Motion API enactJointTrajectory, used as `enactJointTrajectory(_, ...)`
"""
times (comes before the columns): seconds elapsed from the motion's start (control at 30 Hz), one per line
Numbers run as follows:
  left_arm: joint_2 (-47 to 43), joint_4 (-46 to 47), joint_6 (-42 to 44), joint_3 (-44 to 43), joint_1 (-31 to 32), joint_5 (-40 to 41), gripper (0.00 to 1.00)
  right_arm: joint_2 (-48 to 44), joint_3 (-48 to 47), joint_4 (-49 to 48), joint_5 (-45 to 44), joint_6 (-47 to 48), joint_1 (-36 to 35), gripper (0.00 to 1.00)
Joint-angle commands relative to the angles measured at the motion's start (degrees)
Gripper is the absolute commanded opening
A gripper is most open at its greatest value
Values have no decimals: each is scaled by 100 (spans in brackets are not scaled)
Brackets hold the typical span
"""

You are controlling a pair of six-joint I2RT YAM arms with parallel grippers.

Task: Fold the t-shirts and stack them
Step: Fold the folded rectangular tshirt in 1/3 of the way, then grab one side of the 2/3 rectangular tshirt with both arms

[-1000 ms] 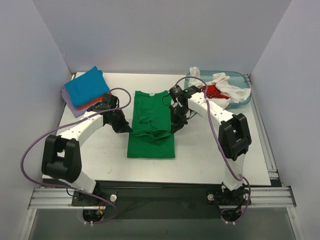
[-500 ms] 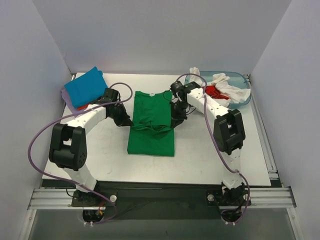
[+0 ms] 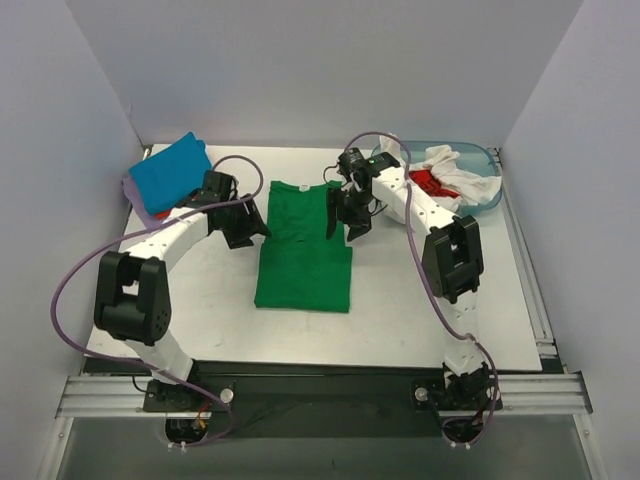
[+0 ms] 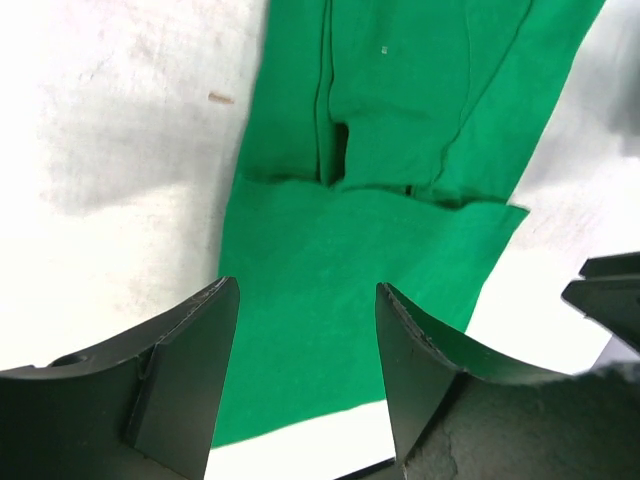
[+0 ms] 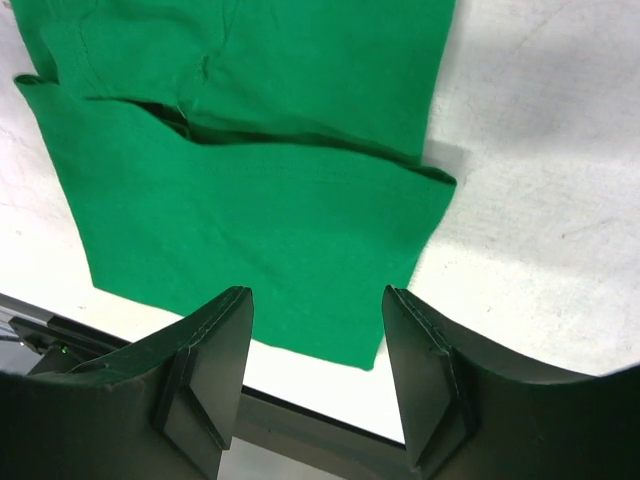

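Left gripper [image 4: 305, 385] and right gripper [image 5: 315, 385] were spread wide and emptied, the green shirt [image 3: 302, 270] being let go and left flat at the middle of the counter [image 3: 430, 320], half-folded, with the far-left corner's pile [image 3: 168, 180] yet to be reached.

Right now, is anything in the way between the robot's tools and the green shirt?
No, nothing visible. The left tool and the right tool both hang open over the green t-shirt, and each wrist view shows only the cloth and the white table with its dark edge between the fingers.
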State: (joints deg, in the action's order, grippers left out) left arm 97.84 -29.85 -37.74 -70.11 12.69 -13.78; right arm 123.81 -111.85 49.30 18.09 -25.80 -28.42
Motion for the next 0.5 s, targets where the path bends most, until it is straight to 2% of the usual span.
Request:
enactJointTrajectory(0.0, -537, 233, 205, 382, -21, -10, 67, -550, 251, 238, 46, 49, 21, 55)
enactJointTrajectory(0.17, -1012, 436, 153, 1287, -21, -125, 65, -1025, 1224, -42, 37, -12, -84, 54)
enactJointTrajectory(0.47, -1759, 401, 56, 2308, 32, -125, 63, -1825, 2922, -790, 204, -443, -383, 53)
